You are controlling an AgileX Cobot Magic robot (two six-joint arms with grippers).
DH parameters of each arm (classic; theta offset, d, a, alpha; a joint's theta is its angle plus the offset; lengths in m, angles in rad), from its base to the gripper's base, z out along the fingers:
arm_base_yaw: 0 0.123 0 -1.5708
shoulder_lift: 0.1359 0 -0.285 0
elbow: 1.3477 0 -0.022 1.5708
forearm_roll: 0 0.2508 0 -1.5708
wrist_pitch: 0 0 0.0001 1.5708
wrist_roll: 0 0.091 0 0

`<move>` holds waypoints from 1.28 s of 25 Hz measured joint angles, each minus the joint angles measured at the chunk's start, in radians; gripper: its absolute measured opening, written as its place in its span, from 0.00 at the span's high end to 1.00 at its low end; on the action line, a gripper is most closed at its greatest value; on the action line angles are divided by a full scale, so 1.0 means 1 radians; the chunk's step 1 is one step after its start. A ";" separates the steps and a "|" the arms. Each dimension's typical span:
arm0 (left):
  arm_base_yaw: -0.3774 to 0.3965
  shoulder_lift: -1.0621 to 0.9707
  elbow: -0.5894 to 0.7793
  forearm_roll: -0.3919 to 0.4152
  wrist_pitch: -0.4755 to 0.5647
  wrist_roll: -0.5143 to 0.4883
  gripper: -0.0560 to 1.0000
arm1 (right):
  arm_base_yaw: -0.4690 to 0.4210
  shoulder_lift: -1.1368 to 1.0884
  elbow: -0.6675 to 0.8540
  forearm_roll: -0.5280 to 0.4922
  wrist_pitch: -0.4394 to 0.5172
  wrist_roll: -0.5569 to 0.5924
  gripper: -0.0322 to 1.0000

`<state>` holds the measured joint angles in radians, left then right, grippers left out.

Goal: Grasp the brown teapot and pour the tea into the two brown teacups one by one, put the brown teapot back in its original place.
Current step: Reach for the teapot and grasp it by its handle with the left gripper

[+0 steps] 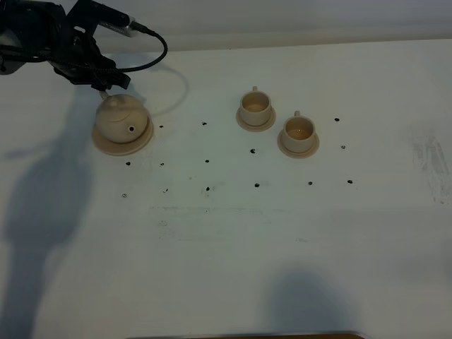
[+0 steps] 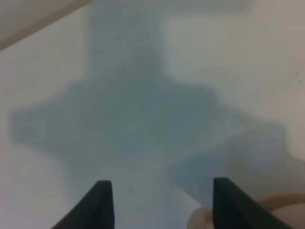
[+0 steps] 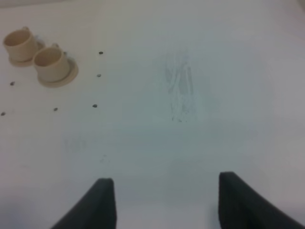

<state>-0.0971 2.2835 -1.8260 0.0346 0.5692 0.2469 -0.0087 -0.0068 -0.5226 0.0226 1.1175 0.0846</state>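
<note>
Exterior high view: brown teapot [image 1: 121,119] on its saucer [image 1: 106,149], upper left; left fingers [image 2: 100,205] spread near its handle, right fingers [image 3: 102,202] likewise spread. An off-centre pinch could tip the pot

Count: one brown teapot [image 1: 121,119], just beside the left gripper [image 1: 104,90], on one large saucer [image 1: 99,143]. Two brown teacups [image 1: 255,106], the second teacup [image 1: 299,129] farther from that gripper. Two small saucers [image 1: 242,121], one under each cup. Fourteen black dots [image 1: 207,160] visible on the table [image 1: 282,268].
</note>
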 joint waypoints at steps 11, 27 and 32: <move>0.000 0.000 0.000 -0.001 0.033 0.000 0.53 | 0.000 0.000 0.000 0.000 0.000 0.000 0.50; 0.023 -0.001 -0.001 0.008 0.064 0.006 0.53 | 0.000 0.000 0.000 0.000 0.000 0.000 0.50; 0.030 -0.001 -0.001 0.008 0.047 0.027 0.53 | 0.000 0.000 0.000 0.000 0.000 0.000 0.50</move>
<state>-0.0670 2.2828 -1.8271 0.0426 0.6162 0.2734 -0.0087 -0.0068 -0.5226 0.0226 1.1175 0.0846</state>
